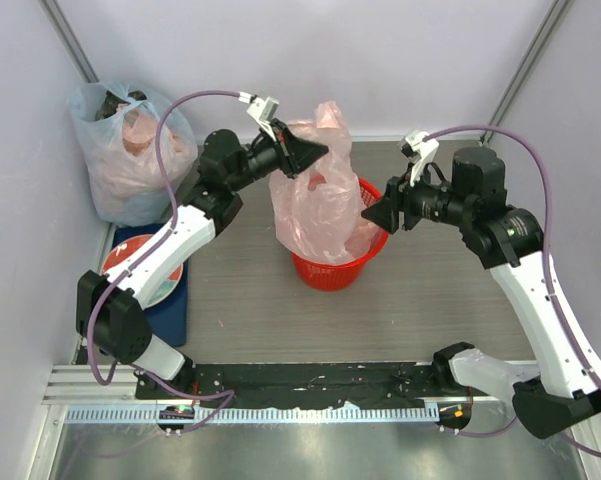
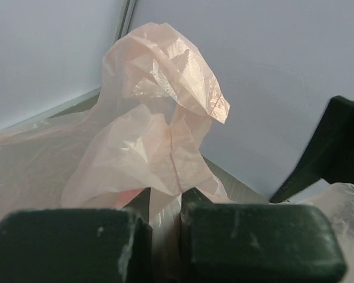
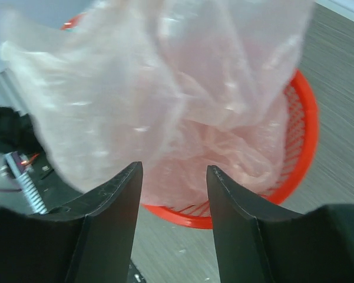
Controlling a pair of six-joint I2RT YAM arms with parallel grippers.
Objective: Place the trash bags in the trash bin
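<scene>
Near edge of the table: both arm bases sit on a black rail (image 1: pixel 310 378), the left arm at the left and the right arm at the right.
Left arm: it rises from its base, runs forward over the plate (image 1: pixel 117 262) and bends inward. Its wrist points right toward the middle of the table.
Right arm: it climbs along the right side, folds at the elbow and points its wrist left, about level with the top of the basket.
Right gripper (image 3: pixel 174 171): the two dark fingers stand apart and are aimed at the bag, with their tips just beside the basket's right rim. The film lies just ahead of them; whether it touches them cannot be told.
Red basket (image 1: pixel 330 272): it is round, bright red plastic, with lattice walls under a solid rim. It stands upright mid-table, between the two grippers.
Left gripper (image 2: pixel 165 236): the dark fingers are pressed together on a fold of the bag's upper edge, holding it above the basket.
Pink bag (image 1: pixel 315 205): it hangs from the left gripper. Its lower part is sunk inside the red basket and its upper part stands above the rim, with a peak rising beyond the fingers.
Bag's look: the film is thin, translucent and pale pink, crinkled into glossy folds. The basket's red shows through it.
Table (image 1: pixel 240 300): the top is a flat grey wood-grain surface.
Left side: the round patterned plate lies on a blue mat (image 1: pixel 170 320), partly under the left arm.
Far left corner: a larger bluish-clear bag (image 1: pixel 130 150) with pink lumps inside stands by the wall.
</scene>
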